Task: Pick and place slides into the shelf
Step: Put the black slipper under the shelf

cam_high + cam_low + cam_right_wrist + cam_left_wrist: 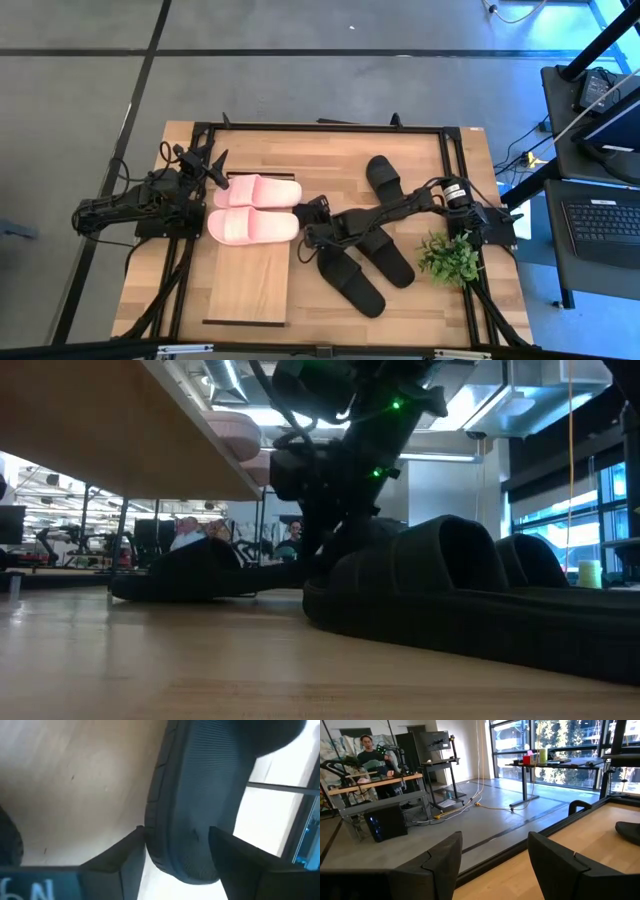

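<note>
Here, black slide (190,815) between right hand (175,847) fingers

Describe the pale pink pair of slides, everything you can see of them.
The pale pink slides are two open-toe sandals with broad, smooth straps, matte and foam-like. They lie flat, soles down, side by side and touching along their long edges, on the far end of the shelf's light-wood plank. The left claw is open beside them, apart. Neither claw touches them.
</note>
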`<state>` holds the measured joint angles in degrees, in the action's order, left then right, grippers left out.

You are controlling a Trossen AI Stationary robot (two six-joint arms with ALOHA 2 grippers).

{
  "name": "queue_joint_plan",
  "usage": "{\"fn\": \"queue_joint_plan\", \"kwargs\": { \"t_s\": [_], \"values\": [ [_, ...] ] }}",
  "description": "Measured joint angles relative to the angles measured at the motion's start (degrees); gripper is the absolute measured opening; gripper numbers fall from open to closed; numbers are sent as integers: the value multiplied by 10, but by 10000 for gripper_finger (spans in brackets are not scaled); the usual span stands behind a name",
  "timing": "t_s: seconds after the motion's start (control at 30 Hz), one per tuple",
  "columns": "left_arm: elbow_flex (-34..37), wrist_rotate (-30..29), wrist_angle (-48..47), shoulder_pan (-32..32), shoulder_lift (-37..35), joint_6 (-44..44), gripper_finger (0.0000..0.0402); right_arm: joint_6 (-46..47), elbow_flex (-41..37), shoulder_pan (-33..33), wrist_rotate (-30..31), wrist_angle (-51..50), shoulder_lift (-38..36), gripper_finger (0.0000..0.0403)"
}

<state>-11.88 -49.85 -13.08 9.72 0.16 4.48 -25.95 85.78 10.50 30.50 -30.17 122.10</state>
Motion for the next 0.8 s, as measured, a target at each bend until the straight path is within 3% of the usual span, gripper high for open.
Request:
{"fn": "queue_joint_plan", "kwargs": {
  "t_s": [0.17, 0.4, 0.57, 0.67, 0.8],
  "values": [
    [0, 0, 0, 0, 0, 0, 217, 23, 40, 0, -12, -69, 0, 226],
    [0, 0, 0, 0, 0, 0, 217, 78, 92, 0, -101, -155, 0, 227],
    [0, 0, 0, 0, 0, 0, 217, 136, 122, 0, -109, -267, 0, 227],
    [0, 0, 0, 0, 0, 0, 217, 181, 135, -3, -150, -332, -4, 227],
    [0, 0, 0, 0, 0, -1, 217, 199, 110, -12, -202, -325, -40, 227]
  ]
}}
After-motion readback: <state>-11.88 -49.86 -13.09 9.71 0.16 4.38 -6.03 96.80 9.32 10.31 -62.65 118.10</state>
